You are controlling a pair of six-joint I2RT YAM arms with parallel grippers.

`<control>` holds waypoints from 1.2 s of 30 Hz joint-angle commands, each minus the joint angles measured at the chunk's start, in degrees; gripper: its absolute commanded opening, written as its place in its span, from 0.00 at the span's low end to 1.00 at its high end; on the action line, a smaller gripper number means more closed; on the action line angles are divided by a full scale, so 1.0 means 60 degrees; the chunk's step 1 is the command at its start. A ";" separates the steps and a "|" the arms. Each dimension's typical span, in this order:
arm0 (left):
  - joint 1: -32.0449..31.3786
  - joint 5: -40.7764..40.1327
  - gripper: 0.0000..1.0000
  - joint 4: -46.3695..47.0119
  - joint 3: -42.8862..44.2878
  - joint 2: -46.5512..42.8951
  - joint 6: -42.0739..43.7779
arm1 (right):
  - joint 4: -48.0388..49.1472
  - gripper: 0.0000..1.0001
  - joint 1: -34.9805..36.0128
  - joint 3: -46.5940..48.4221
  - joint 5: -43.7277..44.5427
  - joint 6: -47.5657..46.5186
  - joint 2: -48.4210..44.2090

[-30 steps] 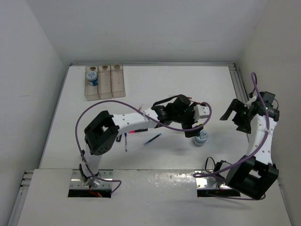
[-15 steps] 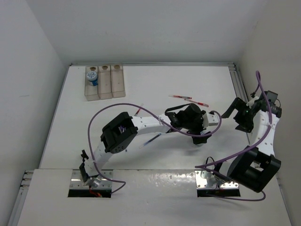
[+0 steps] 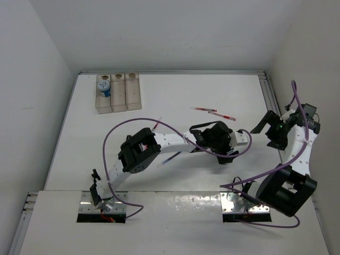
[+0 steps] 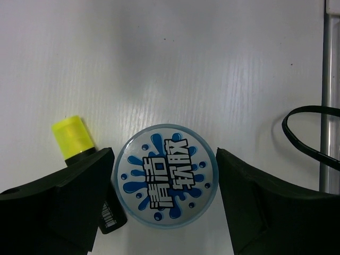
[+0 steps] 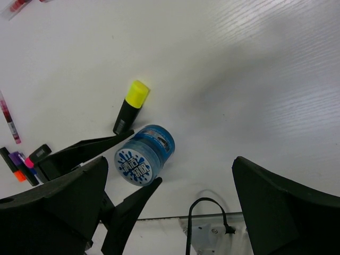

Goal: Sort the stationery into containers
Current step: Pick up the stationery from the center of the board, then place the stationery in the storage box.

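Note:
A round blue-and-white patterned disc (image 4: 166, 175), the lid of a small blue tub (image 5: 146, 156), stands on the white table between the fingers of my left gripper (image 4: 164, 154). The gripper is open and straddles the tub, with a slim gap on the right side. A yellow-capped highlighter (image 4: 74, 138) lies against the left finger (image 4: 58, 202). In the top view the left gripper (image 3: 229, 153) hides the tub. My right gripper (image 3: 268, 132) hovers open and empty at the right. The tan three-slot tray (image 3: 133, 98) sits far left, a blue tub (image 3: 106, 91) in its left slot.
Two red pens (image 3: 212, 112) lie beyond the left gripper, and a blue pen (image 3: 171, 158) lies under the left arm. Orange- and purple-capped highlighters (image 5: 18, 166) show at the right wrist view's left edge. A metal rail (image 4: 329, 95) and a black cable (image 4: 308, 133) lie to the tub's right.
My left arm has swung right and toward the near edge, settling its jaws over the tub and uncovering the red pens. The jaws have narrowed slightly. The right arm has shifted a little right.

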 commanded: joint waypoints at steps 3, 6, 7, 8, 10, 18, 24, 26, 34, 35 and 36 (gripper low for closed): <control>0.0107 -0.0238 0.71 0.0263 -0.0245 -0.0389 0.0156 | 0.0288 0.98 -0.0079 -0.0171 -0.0236 -0.0141 -0.0023; 0.0209 -0.0121 0.54 0.0278 -0.0289 -0.0492 0.0024 | 0.0288 0.97 -0.0079 -0.0186 -0.0251 -0.0170 -0.0053; 0.0253 -0.0048 0.44 0.0292 -0.0289 -0.0536 0.0024 | 0.0274 0.97 -0.0079 -0.0186 -0.0222 -0.0228 -0.0096; 0.0282 -0.0018 0.40 0.0611 -0.0289 -0.0579 0.0010 | 0.0303 0.97 -0.0079 -0.0171 -0.0207 -0.0257 -0.0111; 0.0457 0.0026 0.33 0.0542 -0.0333 -0.0813 -0.0049 | 0.0303 0.96 -0.0079 -0.0157 -0.0163 -0.0331 -0.0184; 0.2796 0.0553 0.24 -0.1021 -0.1007 -0.3507 -0.1044 | 0.0347 0.94 -0.0036 -0.0200 -0.0807 -0.0361 -0.0272; 0.5917 0.0319 0.21 -0.2972 -0.1154 -0.5660 -0.0899 | 0.0888 0.92 0.1558 -0.0303 -0.0165 -0.0127 -0.0491; 0.7295 0.0348 0.20 -0.3600 -0.1154 -0.5911 -0.0841 | 0.1283 0.92 0.2422 -0.0289 0.0319 0.0108 -0.0507; 1.1015 -0.0033 0.17 -0.4731 -0.1344 -0.6001 0.0272 | 0.1870 0.92 0.4460 -0.0010 0.0994 0.0899 0.0283; 1.1208 -0.0004 0.17 -0.4892 -0.1373 -0.5898 0.0418 | 0.1929 0.92 0.4578 -0.0024 0.1110 0.0943 0.0415; 1.1399 0.0026 0.17 -0.4893 -0.1388 -0.5738 0.0434 | 0.2016 0.92 0.4666 -0.0025 0.1169 0.0958 0.0445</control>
